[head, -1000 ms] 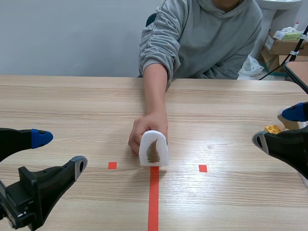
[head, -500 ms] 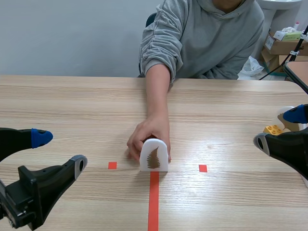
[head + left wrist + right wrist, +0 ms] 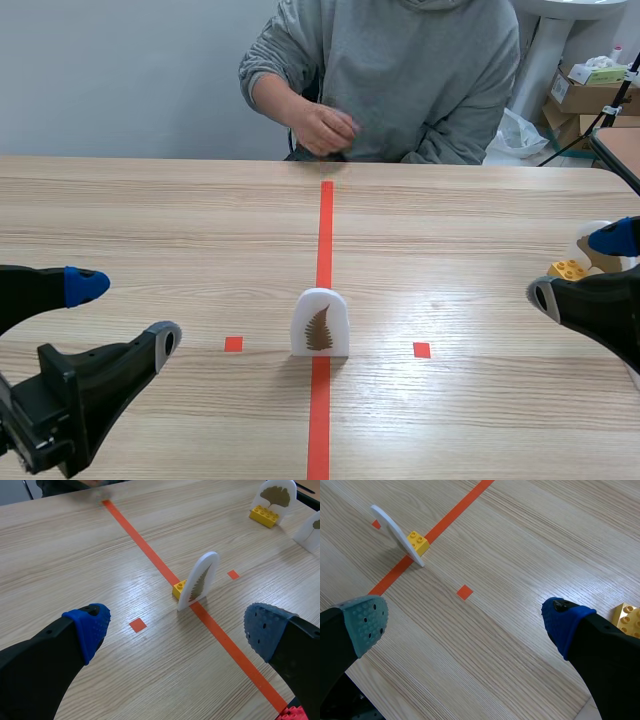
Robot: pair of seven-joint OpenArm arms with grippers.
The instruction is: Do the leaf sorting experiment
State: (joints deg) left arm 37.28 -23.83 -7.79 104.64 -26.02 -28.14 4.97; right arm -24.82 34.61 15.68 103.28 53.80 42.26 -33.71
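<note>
A white arched card with a brown fern leaf (image 3: pixel 320 323) stands upright on the red centre line, held by a yellow brick (image 3: pixel 180 589) behind it; from the right wrist it shows edge-on as the fern card (image 3: pixel 396 533). My left gripper (image 3: pixel 122 315) is open, held well above the table at the near left, with the card well ahead of it and nothing between its fingers (image 3: pixel 90 627). My right gripper (image 3: pixel 580 268) is open at the right edge, also holding nothing; the card is far ahead and to one side. The person's hand (image 3: pixel 325 128) is back at the far table edge.
Another white card with a ginkgo leaf on a yellow brick (image 3: pixel 272 502) stands at the table's right side, near my right gripper, with a further white card (image 3: pixel 312 527) beside it. A yellow brick (image 3: pixel 627 620) lies by my right fingertip. Boxes stand off the table at the back right.
The person set the fern card upright on the centre line, let go and drew the arm back to the far edge. Neither gripper has moved.
</note>
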